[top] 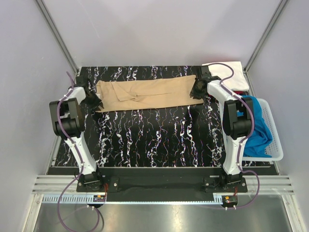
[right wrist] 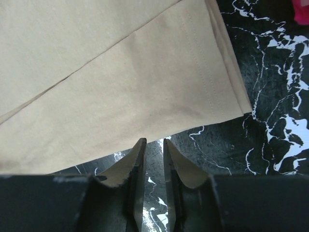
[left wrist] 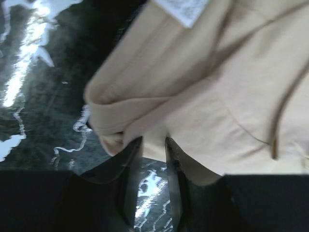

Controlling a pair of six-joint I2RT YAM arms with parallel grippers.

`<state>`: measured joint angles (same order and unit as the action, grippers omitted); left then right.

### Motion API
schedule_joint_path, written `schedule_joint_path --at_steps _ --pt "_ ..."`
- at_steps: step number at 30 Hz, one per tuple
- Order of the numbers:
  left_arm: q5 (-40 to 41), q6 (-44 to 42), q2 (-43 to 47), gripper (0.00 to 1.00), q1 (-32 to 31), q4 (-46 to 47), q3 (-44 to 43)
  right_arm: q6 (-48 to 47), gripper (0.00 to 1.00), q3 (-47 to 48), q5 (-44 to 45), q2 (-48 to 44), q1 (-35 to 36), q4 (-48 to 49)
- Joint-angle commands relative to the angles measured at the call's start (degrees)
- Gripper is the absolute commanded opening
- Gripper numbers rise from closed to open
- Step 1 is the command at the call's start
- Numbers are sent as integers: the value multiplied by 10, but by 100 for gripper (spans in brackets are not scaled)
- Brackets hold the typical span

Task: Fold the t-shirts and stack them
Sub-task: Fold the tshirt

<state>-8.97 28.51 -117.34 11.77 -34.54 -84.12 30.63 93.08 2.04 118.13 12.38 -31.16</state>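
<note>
The tan t-shirt lies folded into a long strip across the far part of the table. My left gripper is at its left end. In the left wrist view the jaws stand narrowly apart, with the bunched tan edge just at their tips. My right gripper is at the shirt's right end. Its jaws are narrowly apart over bare table, tips hovering above the flat hem. The white t-shirt lies at the far right on the red one. The blue t-shirt hangs in the basket.
The white mesh basket stands off the table's right edge. The black marbled tabletop stretches in front of the tan shirt. Grey walls and metal frame posts close in the far side. A red bit shows in the right wrist view.
</note>
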Motion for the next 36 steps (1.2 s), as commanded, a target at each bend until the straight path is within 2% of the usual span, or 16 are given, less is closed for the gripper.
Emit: schedule_joint_path --at_steps 1,3,8,15,20,25,30,36 --pt "86 -19 -9 32 8 -23 -10 -28 27 0 36 -6 5 14" --pt "87 -27 -14 32 11 -30 -17 -32 25 4 71 6 5 19" --pt "139 -41 -25 32 17 -46 -22 -36 24 4 89 42 5 22" --pt "143 -33 -7 33 18 -57 -22 -26 22 -66 112 11 34 22" --pt "100 -29 58 40 15 -54 -48 -13 22 -112 113 -28 41 23" --pt "-55 -21 71 45 -13 -29 -70 -6 23 -120 115 -75 41 21" --pt "-58 -9 48 45 -49 -15 -72 -7 23 -113 103 -93 40 17" --pt "-70 13 18 45 -58 9 -68 -10 24 -120 103 -113 40 17"
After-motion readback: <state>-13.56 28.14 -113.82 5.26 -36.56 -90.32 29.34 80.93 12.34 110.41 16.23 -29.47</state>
